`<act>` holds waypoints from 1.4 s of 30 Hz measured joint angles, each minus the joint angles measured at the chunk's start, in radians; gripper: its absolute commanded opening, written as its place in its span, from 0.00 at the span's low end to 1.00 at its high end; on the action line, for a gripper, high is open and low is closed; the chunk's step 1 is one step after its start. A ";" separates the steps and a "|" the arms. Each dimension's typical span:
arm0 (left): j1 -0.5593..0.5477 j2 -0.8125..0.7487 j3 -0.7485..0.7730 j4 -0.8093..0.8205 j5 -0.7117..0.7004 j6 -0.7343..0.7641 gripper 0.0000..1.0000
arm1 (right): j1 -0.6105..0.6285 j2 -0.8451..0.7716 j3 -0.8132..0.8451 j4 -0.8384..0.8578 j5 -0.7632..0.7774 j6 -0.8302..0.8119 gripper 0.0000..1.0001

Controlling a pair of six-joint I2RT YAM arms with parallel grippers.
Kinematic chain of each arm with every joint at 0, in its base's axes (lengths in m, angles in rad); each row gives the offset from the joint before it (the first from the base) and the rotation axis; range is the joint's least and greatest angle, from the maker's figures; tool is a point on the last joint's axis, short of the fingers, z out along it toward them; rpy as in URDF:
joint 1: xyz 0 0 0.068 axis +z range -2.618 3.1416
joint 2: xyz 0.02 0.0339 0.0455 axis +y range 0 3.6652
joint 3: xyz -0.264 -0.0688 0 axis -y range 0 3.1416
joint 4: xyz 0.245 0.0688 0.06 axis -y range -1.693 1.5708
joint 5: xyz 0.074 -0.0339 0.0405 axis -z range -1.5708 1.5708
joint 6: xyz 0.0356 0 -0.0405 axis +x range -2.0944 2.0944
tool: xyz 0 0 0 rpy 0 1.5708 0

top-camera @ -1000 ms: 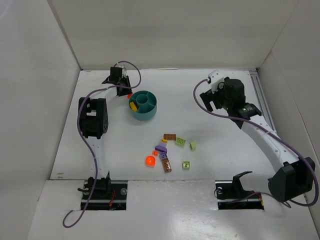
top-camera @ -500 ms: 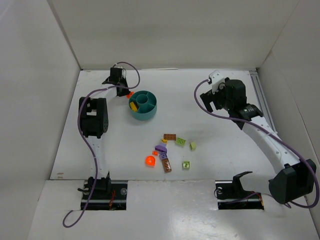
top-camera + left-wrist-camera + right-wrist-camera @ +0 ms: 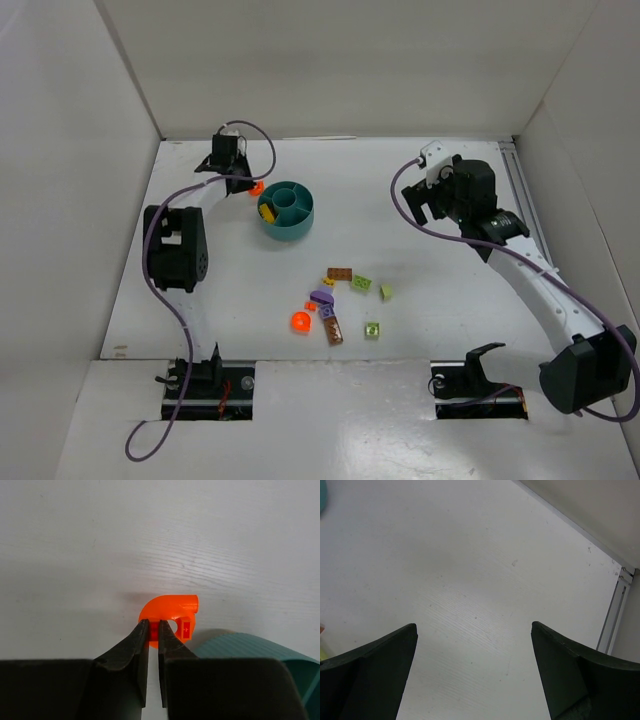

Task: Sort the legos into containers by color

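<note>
Orange-red plastic, hard and glossy: that was the curved piece [image 3: 167, 615] the left gripper [image 3: 153, 631] had pinched, jaws nearly touching on a thin tab at its lower edge. It sat just beside the teal dish [image 3: 250, 647], off the far-left rim and not in any compartment. My guess was it'd weigh next to nothing and wouldn't flex, but smooth plastic on a hold that narrow could pivot or pop out (the arch stuck out well past the fingertips). A deeper bite across the flat faces looked safer to me. The right gripper [image 3: 473, 626] was spread fully wide with nothing in it, well apart from the dish. The other legos [image 3: 339, 272] lay loose on the table on the dish's near side — and one yellow brick [image 3: 267, 210] was inside it.
</note>
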 measured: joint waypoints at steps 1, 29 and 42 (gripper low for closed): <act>0.000 -0.036 -0.016 0.000 0.000 -0.002 0.00 | -0.003 -0.001 0.000 0.000 -0.002 0.000 1.00; -0.177 -0.277 -0.111 -0.009 -0.100 -0.034 0.00 | -0.013 -0.119 -0.063 -0.006 -0.007 0.004 1.00; -0.177 -0.221 -0.124 0.006 -0.021 -0.040 0.00 | -0.019 -0.127 -0.063 -0.030 0.003 0.003 1.00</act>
